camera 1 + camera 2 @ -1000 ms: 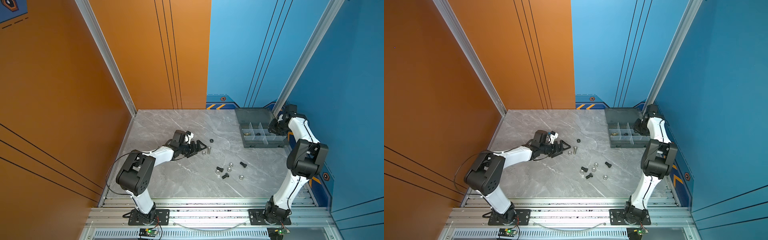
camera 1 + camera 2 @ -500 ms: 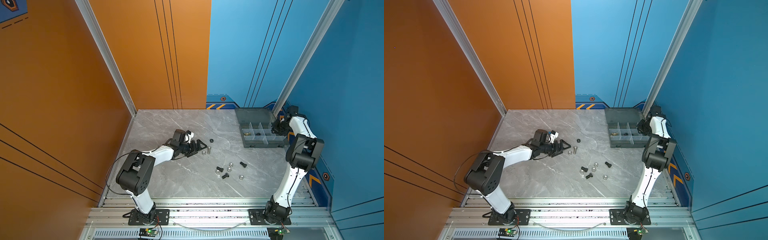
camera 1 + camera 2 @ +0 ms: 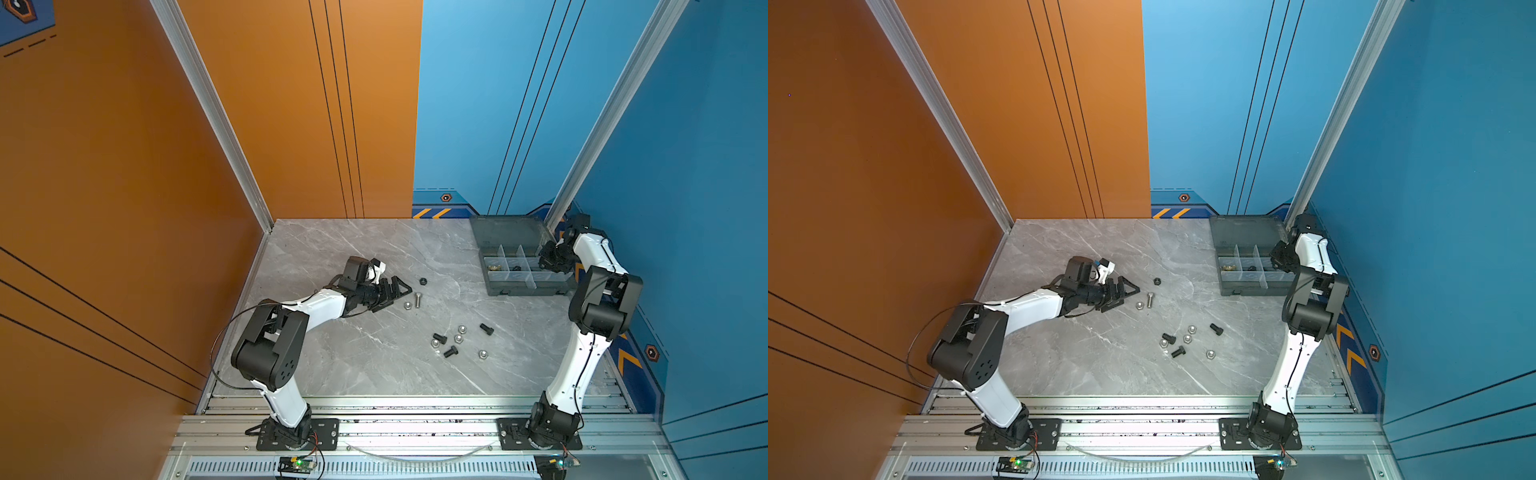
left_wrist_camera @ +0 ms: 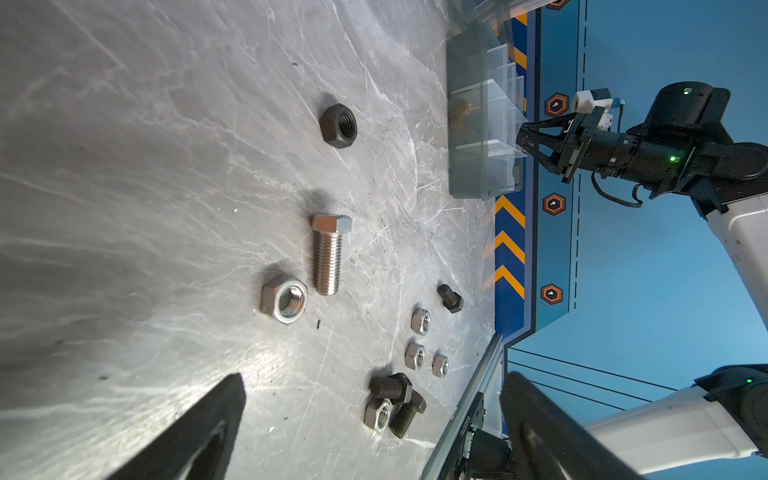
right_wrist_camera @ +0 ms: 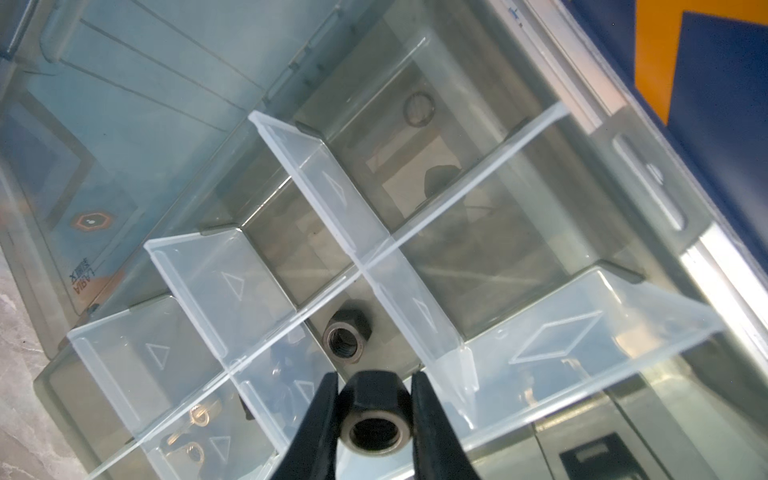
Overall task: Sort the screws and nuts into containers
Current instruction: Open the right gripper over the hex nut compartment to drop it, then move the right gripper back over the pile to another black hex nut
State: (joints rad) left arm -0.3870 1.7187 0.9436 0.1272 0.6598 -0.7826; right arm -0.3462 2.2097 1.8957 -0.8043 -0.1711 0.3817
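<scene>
My right gripper (image 5: 374,376) is shut on a black hex nut (image 5: 376,415) and hovers over the right end of the smoky-grey organiser box (image 3: 528,289). In the compartment below it lies another black nut (image 5: 347,334); brass wing nuts (image 5: 199,415) fill an end compartment. My left gripper (image 3: 397,295) is open and empty, low over the floor. Just beyond its tips lie a silver bolt (image 4: 328,253), a silver nut (image 4: 284,299) and a black nut (image 4: 338,124). Nearer the front are black bolts (image 3: 439,337) and silver nuts (image 3: 458,338) in a loose cluster.
The box's lid (image 3: 507,230) lies open towards the back wall. The blue wall (image 3: 665,208) runs close behind my right arm and the orange wall (image 3: 124,208) closes the left side. An aluminium rail (image 3: 415,405) edges the front of the marble floor.
My right arm's gripper has come down and shifted a little, still over the box's right end with the nut. The left arm has not moved.
</scene>
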